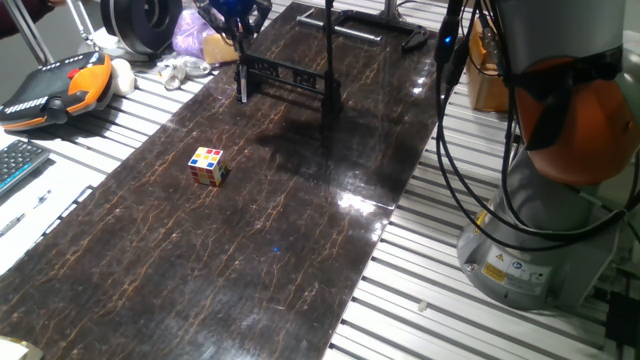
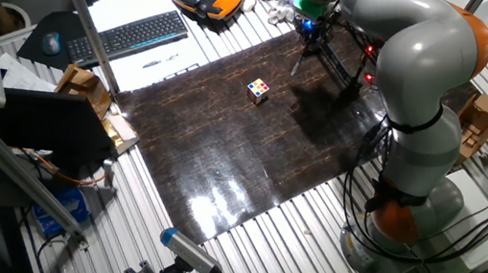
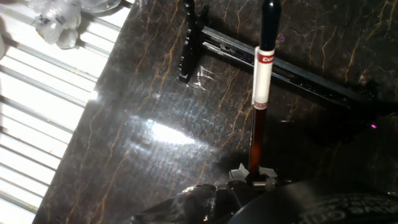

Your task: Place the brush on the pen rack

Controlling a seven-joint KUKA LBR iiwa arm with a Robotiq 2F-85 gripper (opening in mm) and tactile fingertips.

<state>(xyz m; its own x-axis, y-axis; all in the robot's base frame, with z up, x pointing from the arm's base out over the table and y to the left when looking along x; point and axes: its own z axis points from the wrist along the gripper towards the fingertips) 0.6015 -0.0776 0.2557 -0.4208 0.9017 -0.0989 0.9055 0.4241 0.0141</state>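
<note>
Hand (image 3: 252,177) clamped on brush (image 3: 262,81), fingertips half hidden, above pen rack (image 3: 273,65).

The dark tabletop (image 1: 300,260) carries one small multicoloured cube (image 1: 207,166) and one black pen rack (image 1: 285,75) behind the cube, with a taller black upright at its right end. One brush (image 3: 261,74) hangs over the rack, held by the single gripper (image 3: 252,180) of the one arm. Beyond the tabletop's far left edge lie one orange and black handheld pendant (image 1: 55,88) and one keyboard (image 2: 125,38). One cardboard box (image 2: 82,88) sits near the keyboard.
</note>
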